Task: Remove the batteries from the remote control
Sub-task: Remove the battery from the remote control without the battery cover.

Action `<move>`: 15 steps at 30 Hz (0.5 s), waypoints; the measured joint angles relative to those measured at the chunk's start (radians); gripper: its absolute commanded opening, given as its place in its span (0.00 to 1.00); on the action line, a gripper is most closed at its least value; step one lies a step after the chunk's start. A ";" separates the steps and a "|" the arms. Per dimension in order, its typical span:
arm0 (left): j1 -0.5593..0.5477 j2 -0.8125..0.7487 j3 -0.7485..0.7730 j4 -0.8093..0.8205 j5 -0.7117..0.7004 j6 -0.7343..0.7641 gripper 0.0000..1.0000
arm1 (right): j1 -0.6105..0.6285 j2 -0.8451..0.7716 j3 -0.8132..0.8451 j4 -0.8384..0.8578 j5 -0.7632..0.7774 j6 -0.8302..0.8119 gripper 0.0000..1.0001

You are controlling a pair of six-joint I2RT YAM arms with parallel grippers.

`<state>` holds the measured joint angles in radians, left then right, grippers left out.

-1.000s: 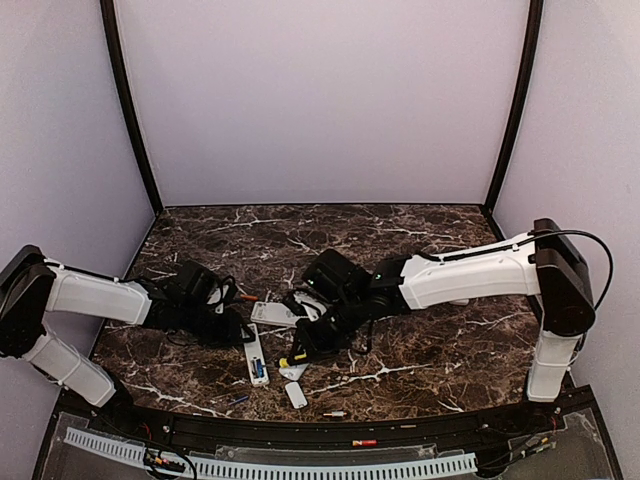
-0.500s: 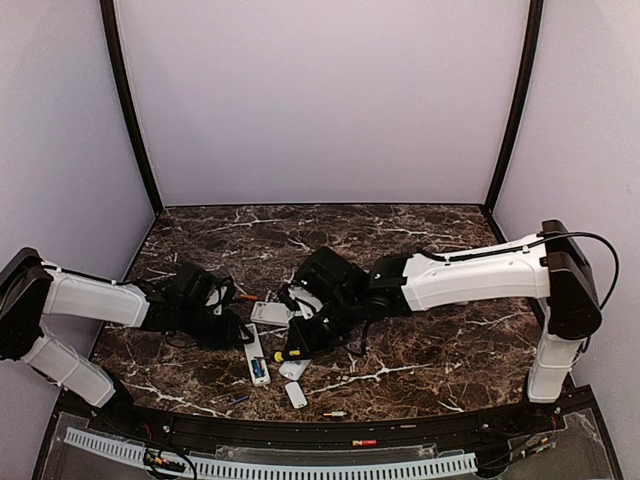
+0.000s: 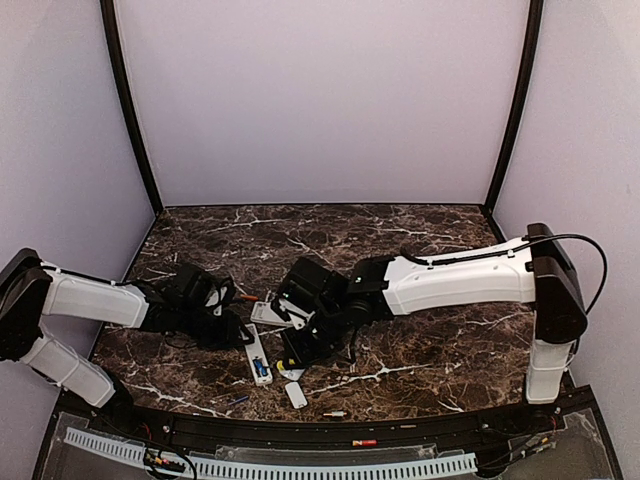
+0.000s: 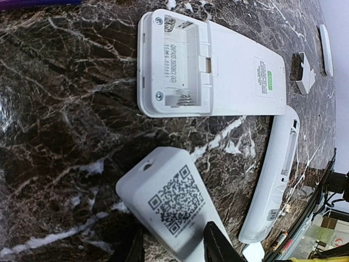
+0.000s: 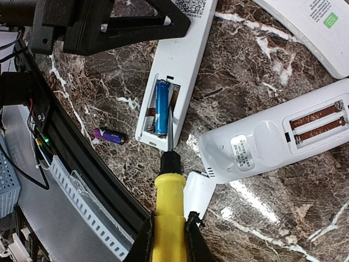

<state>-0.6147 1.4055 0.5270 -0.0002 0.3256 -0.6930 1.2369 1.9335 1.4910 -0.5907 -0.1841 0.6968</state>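
My left gripper [image 4: 174,246] is shut on the slim white remote [image 4: 169,199], jaws on both its sides, holding it flat on the table. Its open compartment holds a blue battery [image 5: 161,106]. My right gripper [image 5: 169,237] is shut on the yellow-handled screwdriver [image 5: 170,202], whose tip sits in that compartment beside the blue battery. A purple battery [image 5: 109,135] lies loose near the table's front edge. A second remote [image 5: 272,142] has an empty two-slot compartment. In the top view both grippers, left [image 3: 238,333] and right [image 3: 298,348], meet at the slim remote [image 3: 257,358].
A large white remote [image 4: 207,65] with an empty compartment lies beyond. White covers lie loose [image 5: 199,194] [image 4: 304,73]. A small battery [image 3: 335,413] lies by the black front rail [image 3: 300,425], and an orange one [image 3: 247,297] lies behind the left gripper.
My right arm has turned a little with the screwdriver, keeping its tip at the slim remote's compartment. The left arm has stayed put on the remote.
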 measured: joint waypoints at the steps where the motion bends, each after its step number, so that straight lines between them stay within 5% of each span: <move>1: 0.000 0.000 0.000 0.000 0.000 0.000 0.36 | 0.000 0.001 0.000 -0.001 0.000 -0.002 0.00; 15: 0.000 0.000 -0.019 0.029 0.012 -0.025 0.33 | -0.034 -0.026 -0.111 0.145 -0.106 0.023 0.00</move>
<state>-0.6151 1.4055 0.5083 0.0292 0.3374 -0.7181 1.2034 1.9072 1.3800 -0.4461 -0.2897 0.7197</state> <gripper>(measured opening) 0.336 0.139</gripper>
